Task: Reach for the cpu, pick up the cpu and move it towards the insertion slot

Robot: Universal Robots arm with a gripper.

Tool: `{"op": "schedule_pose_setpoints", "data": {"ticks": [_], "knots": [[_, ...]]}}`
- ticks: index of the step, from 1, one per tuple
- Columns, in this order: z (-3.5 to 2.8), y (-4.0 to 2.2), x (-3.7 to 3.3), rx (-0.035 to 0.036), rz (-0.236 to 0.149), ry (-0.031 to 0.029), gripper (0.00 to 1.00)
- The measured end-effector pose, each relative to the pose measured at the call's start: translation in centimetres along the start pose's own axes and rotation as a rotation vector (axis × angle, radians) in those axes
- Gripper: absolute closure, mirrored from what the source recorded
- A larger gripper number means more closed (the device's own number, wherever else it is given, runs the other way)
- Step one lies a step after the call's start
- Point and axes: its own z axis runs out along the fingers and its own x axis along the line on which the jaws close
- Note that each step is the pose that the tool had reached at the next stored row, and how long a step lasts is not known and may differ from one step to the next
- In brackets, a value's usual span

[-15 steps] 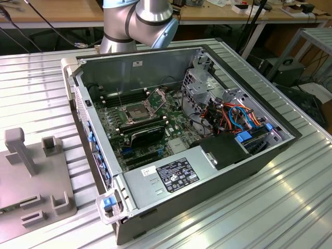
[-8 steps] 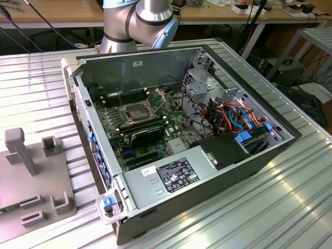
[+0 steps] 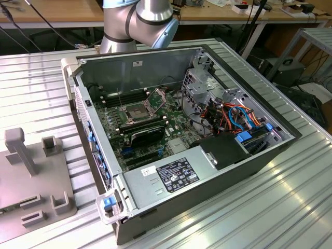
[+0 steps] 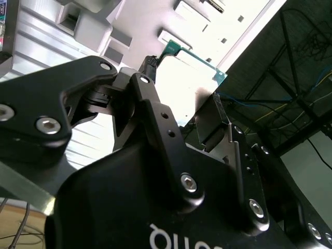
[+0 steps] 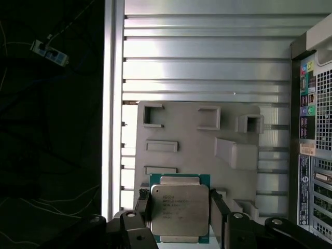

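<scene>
Silver-grey metal, the cpu (image 5: 180, 209) sits clamped in the pincer (image 5: 180, 194), seemingly lifted over the grey holder (image 5: 197, 135) on the table (image 5: 207, 52). Pickup looks done; the insertion slot (image 3: 136, 110) is not yet reached.

Soft, even light fills the exterior view; the ribbed table (image 3: 290, 207) gleams at that view's lower right. In the second wrist view, glare whites out the cpu (image 4: 189, 83).

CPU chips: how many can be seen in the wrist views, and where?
1. In both wrist views, the silver-grey square cpu is clamped between the black end effector's fingers, with the grey slotted fixture plate behind it. Others may be hidden.
</scene>
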Motion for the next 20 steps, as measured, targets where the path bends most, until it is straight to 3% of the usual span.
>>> {"op": "schedule_pose_setpoints", "data": {"ticks": [20], "knots": [[-0.07,-0.03,-1.40,0.0000,0.000,0.0000,0.45]]}}
